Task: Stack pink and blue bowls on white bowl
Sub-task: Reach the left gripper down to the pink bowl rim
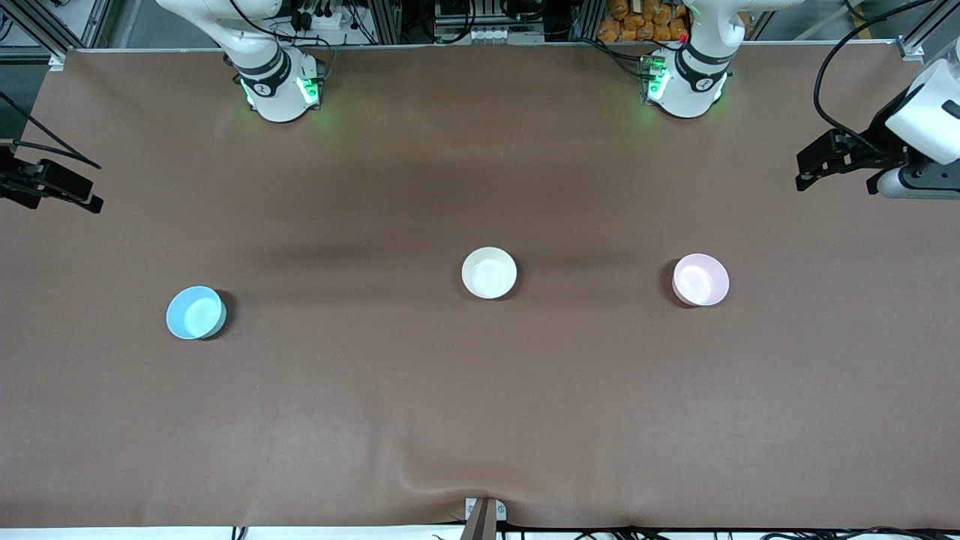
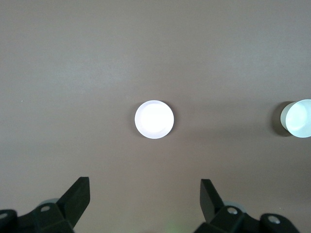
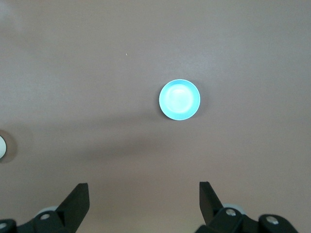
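Observation:
Three bowls stand apart in a row on the brown table. The white bowl [image 1: 489, 273] is in the middle. The pink bowl [image 1: 700, 280] is toward the left arm's end and the blue bowl [image 1: 196, 313] toward the right arm's end. My left gripper [image 1: 804, 176] hangs open and empty high over the table's edge at its own end; its wrist view shows the pink bowl [image 2: 154, 119] well ahead of the left gripper [image 2: 144, 187]. My right gripper [image 1: 90, 199] hangs open and empty at its end; the blue bowl [image 3: 179, 100] lies ahead of the right gripper [image 3: 144, 187].
The brown mat [image 1: 480, 405] has a small wrinkle at its front edge by a bracket [image 1: 484, 516]. Both arm bases [image 1: 279, 88] stand along the table's edge farthest from the front camera. The white bowl [image 2: 297, 119] shows at the rim of the left wrist view.

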Tool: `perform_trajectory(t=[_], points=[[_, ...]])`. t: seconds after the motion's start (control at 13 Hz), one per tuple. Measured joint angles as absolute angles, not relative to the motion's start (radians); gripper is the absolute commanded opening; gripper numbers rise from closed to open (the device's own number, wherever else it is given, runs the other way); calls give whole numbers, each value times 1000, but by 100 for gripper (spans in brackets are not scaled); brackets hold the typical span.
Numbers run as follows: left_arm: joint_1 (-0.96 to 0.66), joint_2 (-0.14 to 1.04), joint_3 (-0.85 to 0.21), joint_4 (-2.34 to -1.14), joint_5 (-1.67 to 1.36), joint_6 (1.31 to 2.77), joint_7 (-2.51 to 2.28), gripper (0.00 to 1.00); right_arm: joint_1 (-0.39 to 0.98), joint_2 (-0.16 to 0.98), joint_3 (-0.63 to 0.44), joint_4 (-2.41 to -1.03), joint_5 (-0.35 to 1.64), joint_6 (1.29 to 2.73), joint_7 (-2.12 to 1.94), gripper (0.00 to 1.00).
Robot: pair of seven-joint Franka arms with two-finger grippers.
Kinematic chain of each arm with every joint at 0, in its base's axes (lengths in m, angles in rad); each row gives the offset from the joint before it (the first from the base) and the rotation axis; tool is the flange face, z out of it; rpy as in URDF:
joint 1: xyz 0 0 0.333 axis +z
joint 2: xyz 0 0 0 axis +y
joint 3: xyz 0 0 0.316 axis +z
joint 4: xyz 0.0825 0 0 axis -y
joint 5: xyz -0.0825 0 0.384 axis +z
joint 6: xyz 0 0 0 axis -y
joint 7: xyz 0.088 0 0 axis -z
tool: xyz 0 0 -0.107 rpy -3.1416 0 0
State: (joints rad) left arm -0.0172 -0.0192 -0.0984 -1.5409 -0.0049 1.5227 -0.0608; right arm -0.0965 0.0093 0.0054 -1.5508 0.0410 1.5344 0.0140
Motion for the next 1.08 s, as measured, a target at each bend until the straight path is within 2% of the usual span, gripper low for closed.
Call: perform_trajectory(t=[0.54, 0.85, 1.08], points=[[-19, -15, -99, -1542, -5, 1521, -60, 100, -97, 12, 5, -1554, 41, 1537, 14, 100], [-18, 36, -99, -1563, -5, 1525, -59, 100, -97, 12, 5, -1555, 41, 1537, 14, 100], [-19, 102, -100, -1626, -6, 1632, -57, 100, -97, 13, 5, -1555, 41, 1538, 14, 100]])
